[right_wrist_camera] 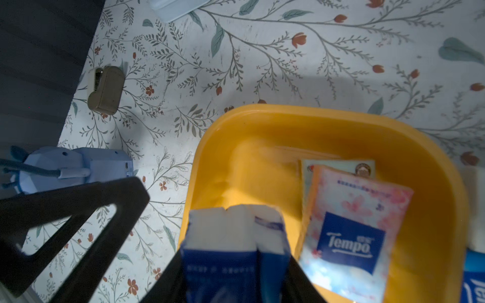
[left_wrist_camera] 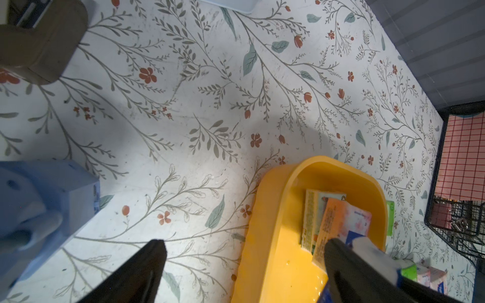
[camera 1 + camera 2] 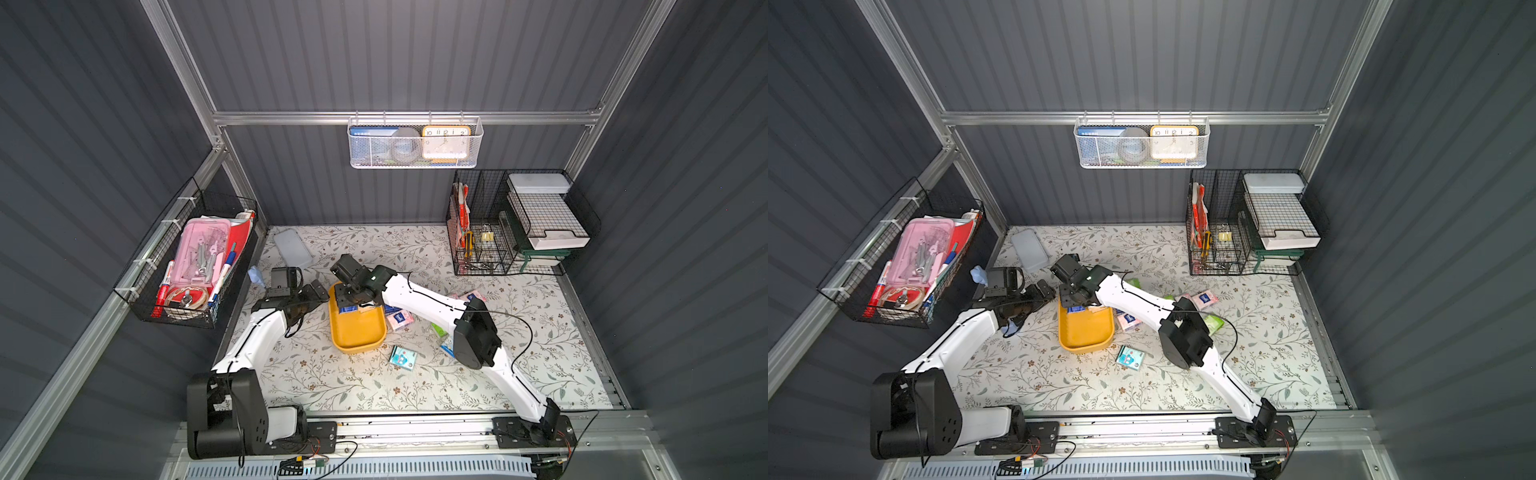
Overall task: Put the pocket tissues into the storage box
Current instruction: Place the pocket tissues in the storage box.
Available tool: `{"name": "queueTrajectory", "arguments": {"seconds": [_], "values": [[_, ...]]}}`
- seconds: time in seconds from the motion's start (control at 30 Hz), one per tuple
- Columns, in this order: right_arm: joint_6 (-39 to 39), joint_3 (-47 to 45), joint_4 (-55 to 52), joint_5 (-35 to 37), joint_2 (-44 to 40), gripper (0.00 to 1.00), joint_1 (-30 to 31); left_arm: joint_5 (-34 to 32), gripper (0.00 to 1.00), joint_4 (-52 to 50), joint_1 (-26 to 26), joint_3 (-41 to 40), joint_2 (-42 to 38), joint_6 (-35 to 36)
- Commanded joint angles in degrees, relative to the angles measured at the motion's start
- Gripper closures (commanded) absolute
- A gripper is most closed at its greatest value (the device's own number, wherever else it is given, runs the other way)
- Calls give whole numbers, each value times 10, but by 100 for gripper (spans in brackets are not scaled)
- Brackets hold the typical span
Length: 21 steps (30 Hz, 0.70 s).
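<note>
A dark blue tissue packet (image 1: 231, 236) hangs over the mustard-yellow storage box (image 1: 288, 115), pinched narrowly by the right gripper (image 1: 233, 278). A pink Tempo packet (image 1: 351, 230) lies inside. The left gripper (image 2: 244, 262) gapes wide, holding nothing, at the box's rim. Loose packets (image 3: 400, 320) lie beside it on the floral tabletop (image 3: 332, 382).

Both top views look steeply down from high over the near edge, taking in the whole floral table (image 3: 415, 386) with the yellow tub (image 3: 357, 332) mid-frame, while both wrist cameras hover close above that same tub, angled down and forward.
</note>
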Motion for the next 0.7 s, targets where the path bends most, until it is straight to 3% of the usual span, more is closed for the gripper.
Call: {"name": "queueTrajectory", "arguments": {"seconds": [0.0, 0.3, 0.47, 0.67], "values": [[-8, 27, -39, 24, 22, 55, 0, -16, 1, -27, 1, 15, -13, 0], [-5, 51, -37, 21, 47, 52, -2, -57, 1, -58, 1, 34, -18, 13], [-3, 64, -39, 25, 56, 38, -3, -59, 1, -65, 1, 36, -23, 19], [-4, 64, -34, 34, 41, 30, -6, -53, 1, -66, 1, 34, -26, 21]]}}
